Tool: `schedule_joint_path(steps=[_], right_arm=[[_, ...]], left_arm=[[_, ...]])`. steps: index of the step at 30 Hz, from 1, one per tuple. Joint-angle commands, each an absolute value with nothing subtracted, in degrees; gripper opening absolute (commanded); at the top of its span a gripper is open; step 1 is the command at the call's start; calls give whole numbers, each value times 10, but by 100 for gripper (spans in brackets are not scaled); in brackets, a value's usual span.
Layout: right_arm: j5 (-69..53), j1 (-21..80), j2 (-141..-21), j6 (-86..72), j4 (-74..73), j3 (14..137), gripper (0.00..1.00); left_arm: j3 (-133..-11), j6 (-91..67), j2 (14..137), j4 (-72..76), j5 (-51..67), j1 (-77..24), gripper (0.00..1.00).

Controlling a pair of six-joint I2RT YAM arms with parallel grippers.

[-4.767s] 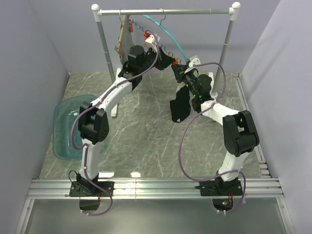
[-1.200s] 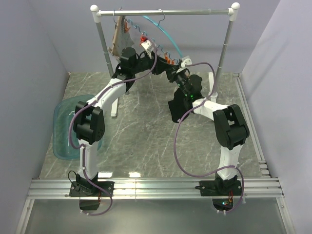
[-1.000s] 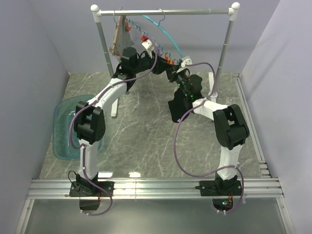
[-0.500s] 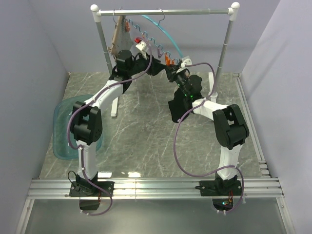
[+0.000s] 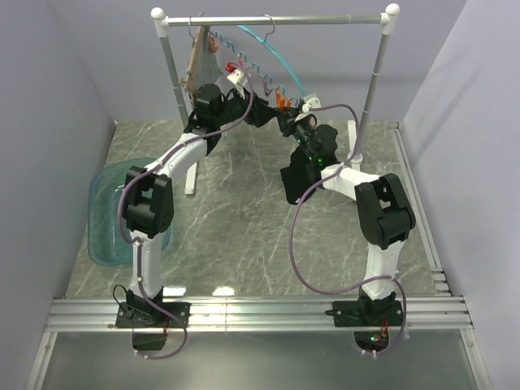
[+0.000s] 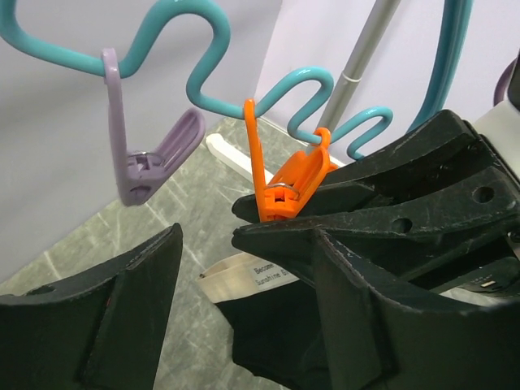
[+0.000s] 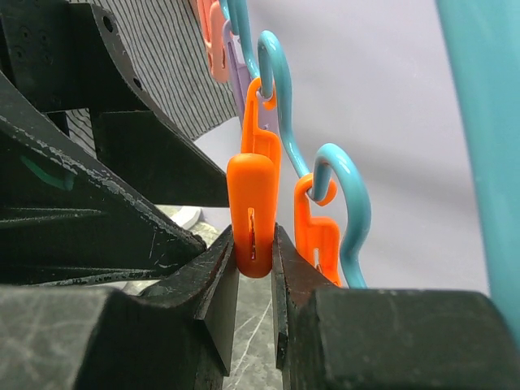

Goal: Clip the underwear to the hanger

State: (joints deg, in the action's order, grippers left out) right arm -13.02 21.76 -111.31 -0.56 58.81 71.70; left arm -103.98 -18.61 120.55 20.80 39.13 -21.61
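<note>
The teal hanger (image 5: 280,58) hangs by its hook from the rail, with orange and purple clips along its wavy lower edge (image 6: 203,81). My right gripper (image 7: 253,252) is shut on one orange clip (image 7: 253,207), pinching its lower end. The black underwear (image 5: 296,175) lies on the table below that gripper. Its pale waistband (image 6: 244,280) shows well below the right gripper's fingers (image 6: 382,203), and its top edge is hidden behind them. My left gripper (image 6: 244,313) is open, its fingers well above the waistband without touching it. A purple clip (image 6: 146,162) hangs free to the left.
A brown wooden hanger with grey mesh cloth (image 5: 199,65) hangs at the rail's left end, close to my left arm. White rack posts (image 5: 175,73) stand on both sides. A teal plastic tub (image 5: 110,211) sits at the table's left edge.
My left gripper has opened and its wrist has drawn back slightly to the left. The right gripper stays clamped on the orange clip, and the underwear still lies on the table below it.
</note>
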Motion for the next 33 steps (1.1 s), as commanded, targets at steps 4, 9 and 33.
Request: schedule_joint_path(steps=[4,9,33], right_arm=[[-153,224,-1107,-6,613,729,0],[-151,223,-1106,-5,613,722,0],[-156,223,-1102,-5,616,718,0]], left_arm=[[-1065,-234,1215,278,420,-221,69],[-1074,-254,1219,291,424,-221,68],[-1113,-243,1236,251,344,-232,56]])
